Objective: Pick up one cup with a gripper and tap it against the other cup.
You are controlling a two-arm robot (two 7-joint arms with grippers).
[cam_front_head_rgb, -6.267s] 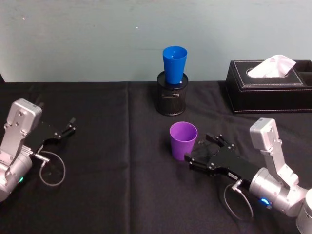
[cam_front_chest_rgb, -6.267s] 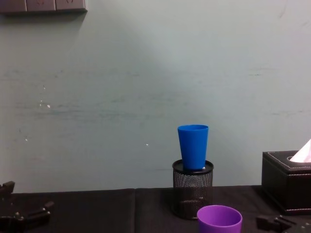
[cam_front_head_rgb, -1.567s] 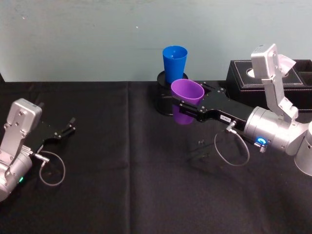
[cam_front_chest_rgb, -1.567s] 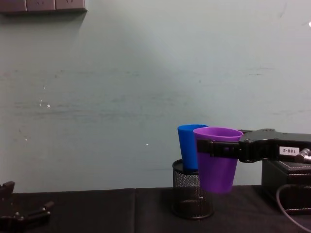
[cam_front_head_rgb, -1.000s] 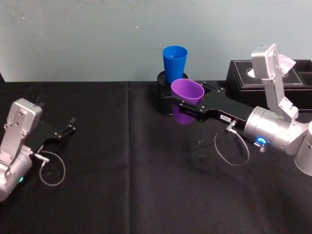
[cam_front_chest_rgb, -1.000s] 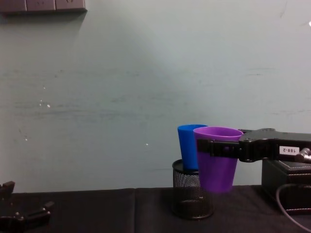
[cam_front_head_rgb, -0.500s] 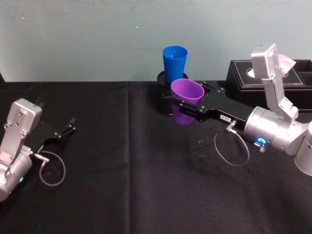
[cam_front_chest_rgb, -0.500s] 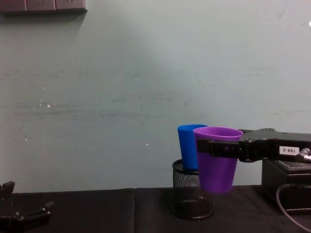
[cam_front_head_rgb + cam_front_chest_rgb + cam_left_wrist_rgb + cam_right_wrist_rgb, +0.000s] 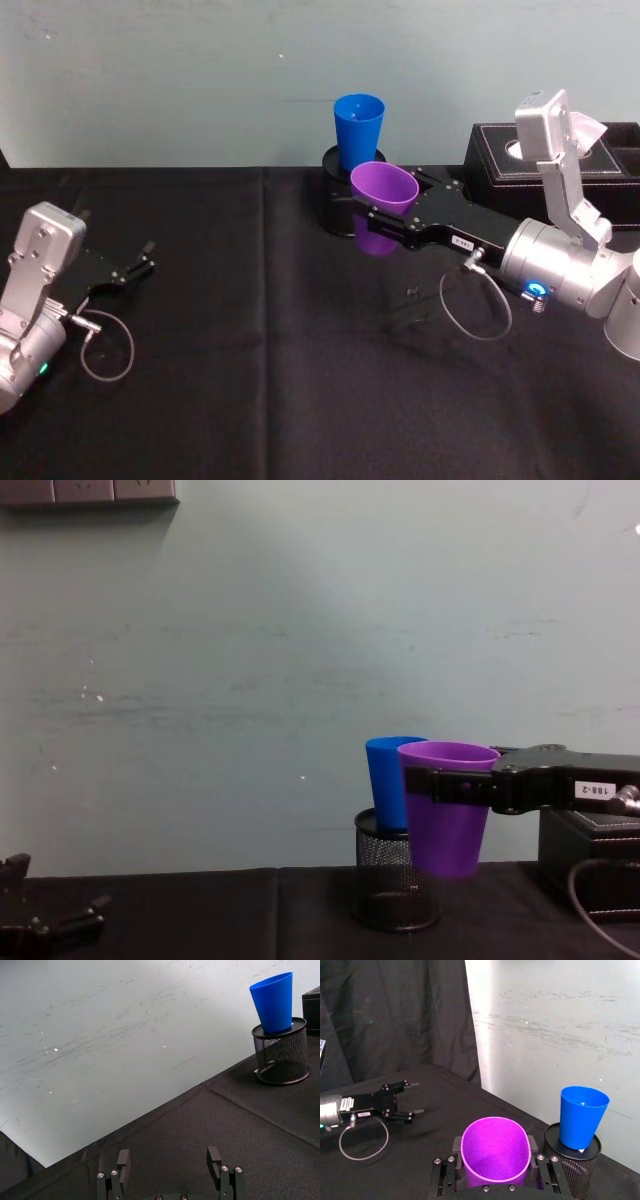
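Observation:
My right gripper [image 9: 392,205] is shut on the purple cup [image 9: 383,189], holding it upright in the air by its upper part. The blue cup [image 9: 358,128] stands on a black mesh pen holder [image 9: 336,208] at the back of the table. In the chest view the purple cup [image 9: 447,820] overlaps the blue cup [image 9: 385,785] from the front right. The right wrist view shows a small gap between the purple cup [image 9: 495,1149] and the blue cup [image 9: 581,1117]. My left gripper [image 9: 135,268] is held open above the table at the far left.
A black tissue box [image 9: 487,160] stands at the back right, behind my right arm. Black cloth covers the table, and a pale wall rises close behind the pen holder [image 9: 392,892]. A cable loops under my right wrist.
Six seconds ago the purple cup stood on the table just in front of my right gripper's jaws. It now hangs lifted beside the blue cup. Over the last second it has barely moved.

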